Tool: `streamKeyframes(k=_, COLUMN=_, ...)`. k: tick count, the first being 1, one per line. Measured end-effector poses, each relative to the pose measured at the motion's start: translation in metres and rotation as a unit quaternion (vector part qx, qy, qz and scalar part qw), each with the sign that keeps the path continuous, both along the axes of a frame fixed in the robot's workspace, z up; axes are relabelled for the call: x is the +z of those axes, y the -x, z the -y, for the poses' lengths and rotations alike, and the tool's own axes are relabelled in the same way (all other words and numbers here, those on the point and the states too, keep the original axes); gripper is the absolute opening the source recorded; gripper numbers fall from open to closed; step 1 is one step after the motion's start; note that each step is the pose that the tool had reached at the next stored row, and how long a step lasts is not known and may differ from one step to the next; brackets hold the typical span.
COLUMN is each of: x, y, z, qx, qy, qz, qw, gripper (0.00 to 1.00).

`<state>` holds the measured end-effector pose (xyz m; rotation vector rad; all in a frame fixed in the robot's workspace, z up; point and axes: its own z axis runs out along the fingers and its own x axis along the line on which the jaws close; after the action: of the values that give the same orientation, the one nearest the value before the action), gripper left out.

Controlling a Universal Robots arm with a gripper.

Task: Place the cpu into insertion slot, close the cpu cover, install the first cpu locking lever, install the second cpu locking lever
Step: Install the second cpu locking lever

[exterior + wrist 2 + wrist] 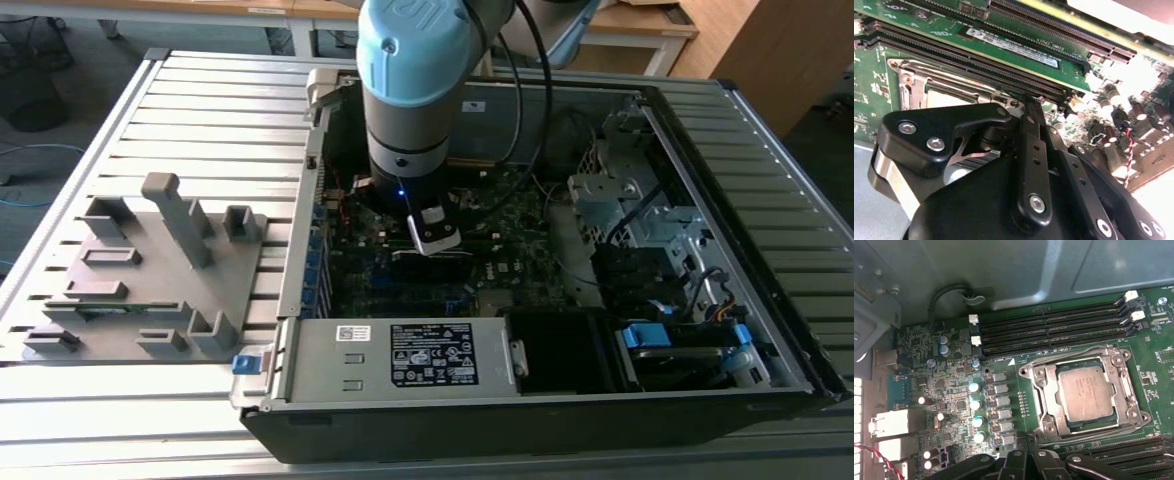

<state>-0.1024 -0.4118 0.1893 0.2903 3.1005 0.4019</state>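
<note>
silvery cpu point(1087, 397) already sits in the insertion slot point(1054, 412) with the cpu cover point(1085, 362) framing it, apparently closed, so the levers look left to do, while my gripper point(1024, 102) hovers just beside, fingers together on nothing.

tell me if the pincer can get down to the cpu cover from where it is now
Probably yes. In the first wrist view the cpu cover lies flat around the cpu, with nothing standing over it, and the pincer sits just beside the socket. The memory slots run alongside, apart from it.
</note>
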Motion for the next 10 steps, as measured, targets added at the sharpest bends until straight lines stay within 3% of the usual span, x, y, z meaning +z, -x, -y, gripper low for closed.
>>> streamKeyframes(k=10, x=-0.0021, y=0.0024, z=-0.0021, qx=-0.002, qy=0.0000, qz=-0.0001, qw=1.0000, gripper=0.10)
